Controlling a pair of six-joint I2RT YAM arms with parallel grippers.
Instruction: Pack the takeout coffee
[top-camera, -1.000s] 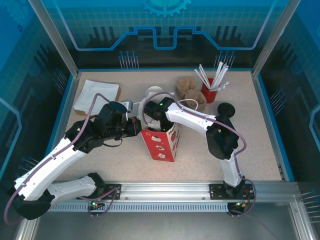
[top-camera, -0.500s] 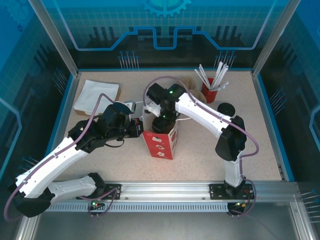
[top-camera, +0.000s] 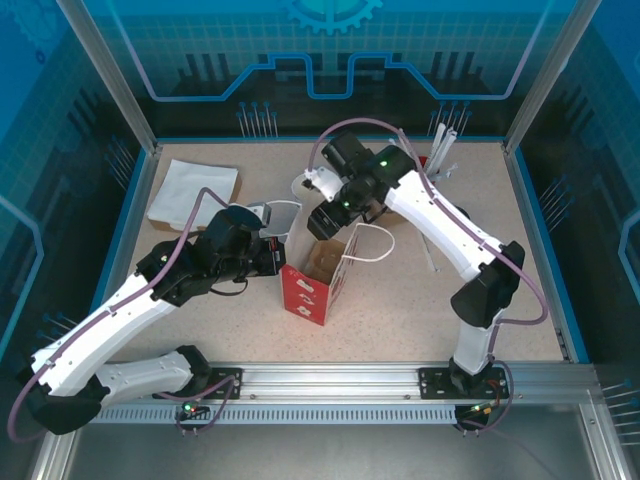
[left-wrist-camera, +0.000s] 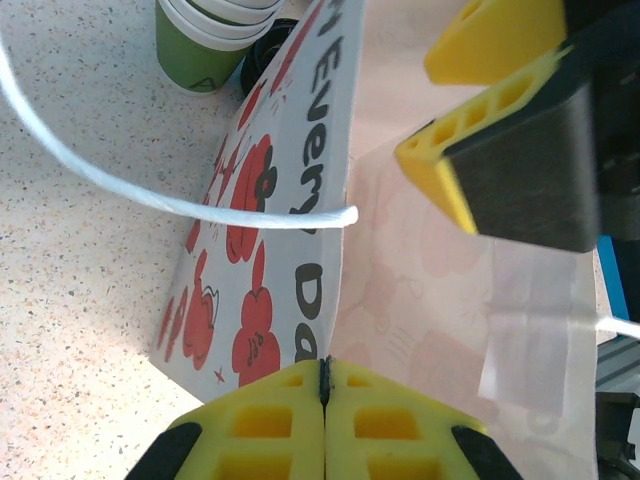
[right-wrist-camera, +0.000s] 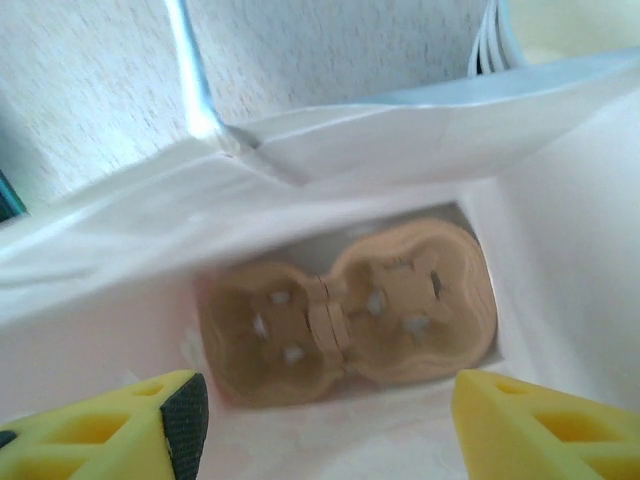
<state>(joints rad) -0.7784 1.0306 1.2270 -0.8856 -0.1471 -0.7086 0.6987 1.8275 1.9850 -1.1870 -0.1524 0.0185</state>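
Observation:
A red-and-white paper bag (top-camera: 305, 295) stands open in the middle of the table. My left gripper (top-camera: 276, 256) is shut on its left rim, and in the left wrist view its yellow fingertips (left-wrist-camera: 300, 400) pinch the bag's edge (left-wrist-camera: 270, 200). My right gripper (top-camera: 325, 228) hangs open just above the bag's mouth. In the right wrist view the right gripper (right-wrist-camera: 325, 425) looks straight down at a brown two-cup carrier (right-wrist-camera: 345, 310), which lies on the bag's floor with nothing between the fingers. The takeout coffee is out of view.
A stack of lidless green cups (left-wrist-camera: 205, 40) stands just behind the bag, its white rim (top-camera: 300, 185) showing from above. White napkins (top-camera: 192, 190) lie at the back left. White straws (top-camera: 440, 140) stick up behind the right arm. The bag's string handle (top-camera: 375, 245) hangs to its right.
My right gripper has opened and risen out of the bag, leaving the carrier inside, and its arm has swung back and right. The bag still stands upright. The left gripper keeps its hold.

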